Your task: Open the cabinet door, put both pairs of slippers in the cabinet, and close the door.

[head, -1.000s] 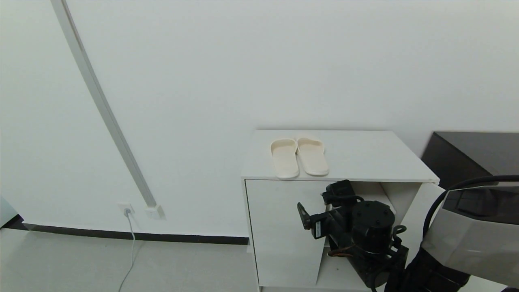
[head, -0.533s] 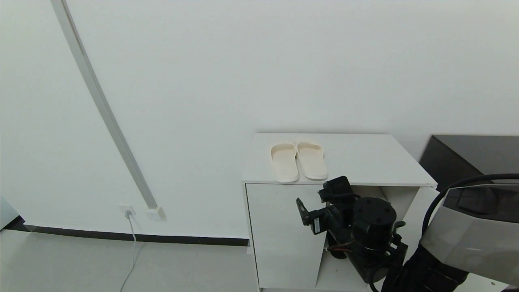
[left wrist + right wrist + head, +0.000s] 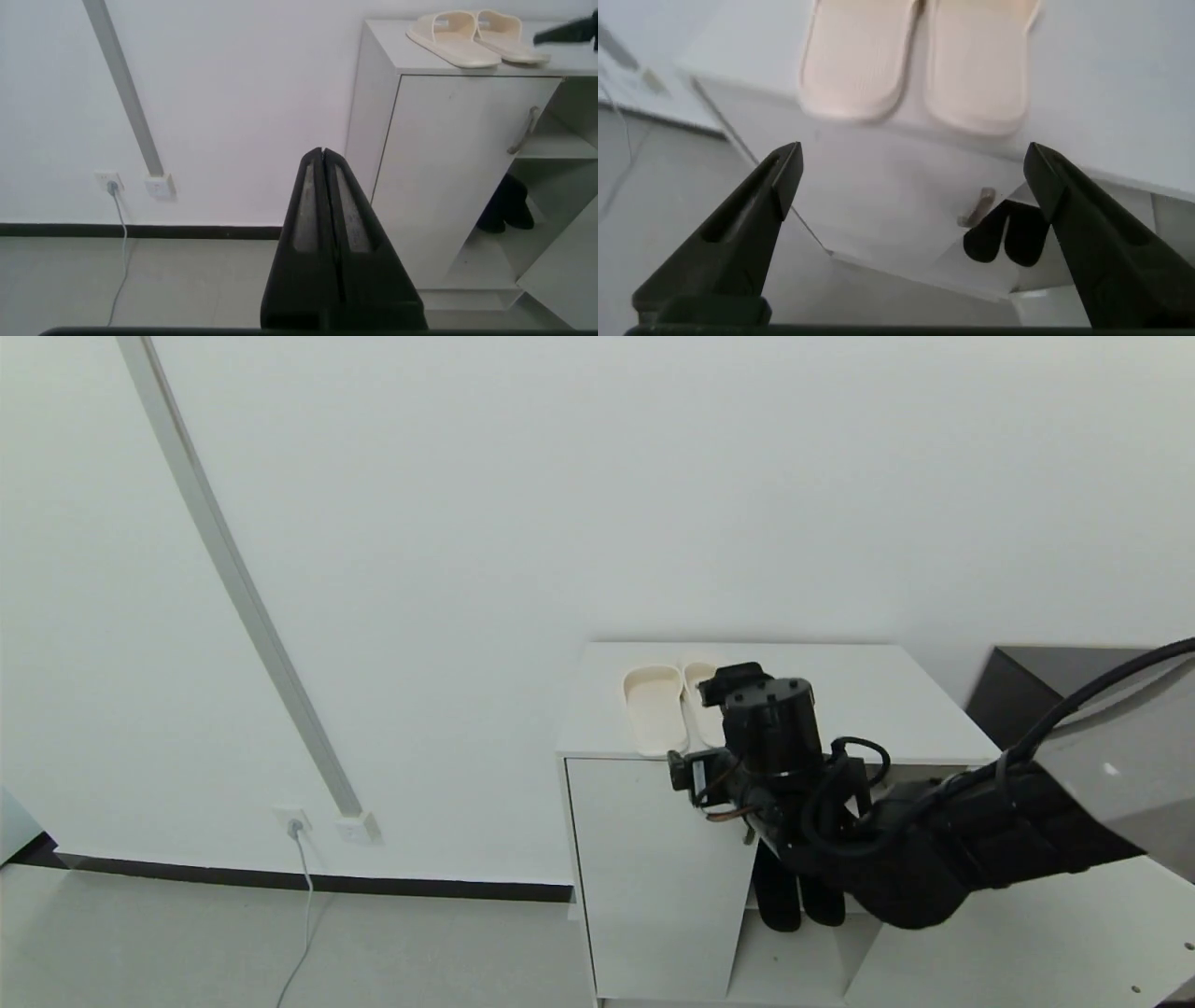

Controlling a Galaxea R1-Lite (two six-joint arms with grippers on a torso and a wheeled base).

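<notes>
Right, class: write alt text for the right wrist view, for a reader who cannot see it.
The open right gripper hangs above a pair of cream slippers side by side on top of a white cabinet. Below, black slippers sit inside the open cabinet.
</notes>
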